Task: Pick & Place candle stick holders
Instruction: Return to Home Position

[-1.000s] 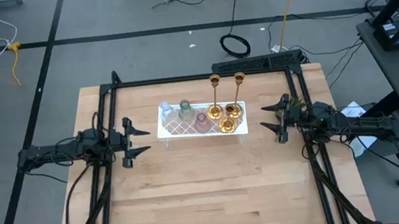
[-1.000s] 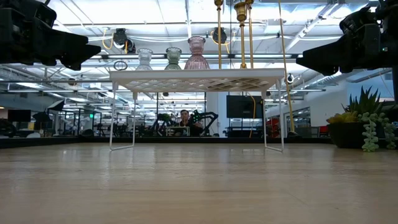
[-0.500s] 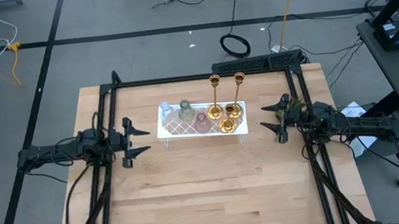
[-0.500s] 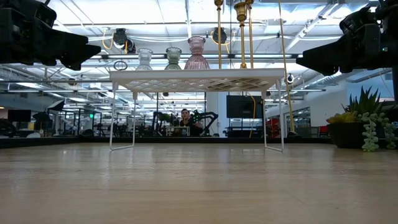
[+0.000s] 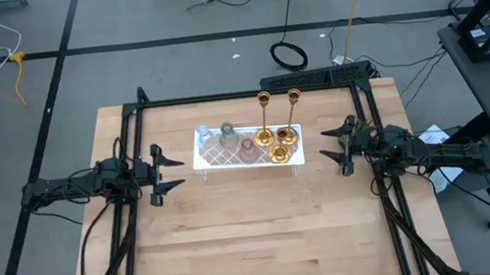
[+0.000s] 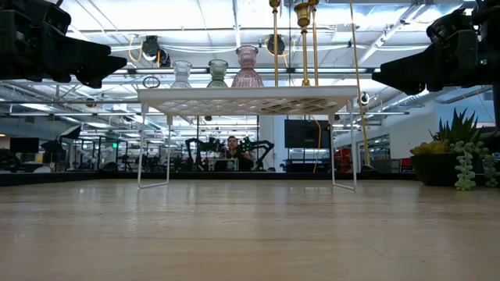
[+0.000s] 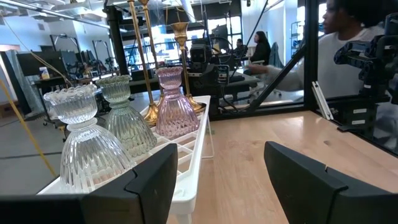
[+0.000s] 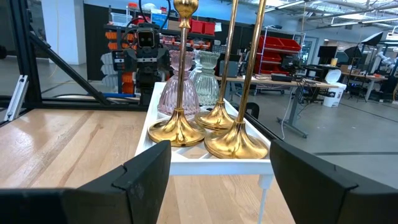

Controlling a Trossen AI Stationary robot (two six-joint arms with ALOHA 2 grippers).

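A white lattice tray (image 5: 213, 162) on thin legs stands at the table's far middle. On it stand a clear glass holder (image 5: 203, 137), a green one (image 5: 227, 137), a pink one (image 5: 247, 149), two tall gold holders (image 5: 265, 107) (image 5: 294, 104) and a somewhat shorter gold one (image 5: 278, 154). In the left wrist view the clear (image 7: 84, 146), green (image 7: 124, 124) and pink (image 7: 173, 104) holders show close. The right wrist view shows the gold bases (image 8: 237, 143). My left gripper (image 5: 168, 172) is open, left of the tray. My right gripper (image 5: 330, 144) is open, right of the tray. Both hang above the table.
A small potted plant (image 6: 455, 160) stands at the table's right side near my right arm. A black frame (image 5: 249, 94) runs along the table's far and side edges. Bare wood (image 5: 256, 238) lies in front of the tray. People show in the room beyond (image 7: 354, 50).
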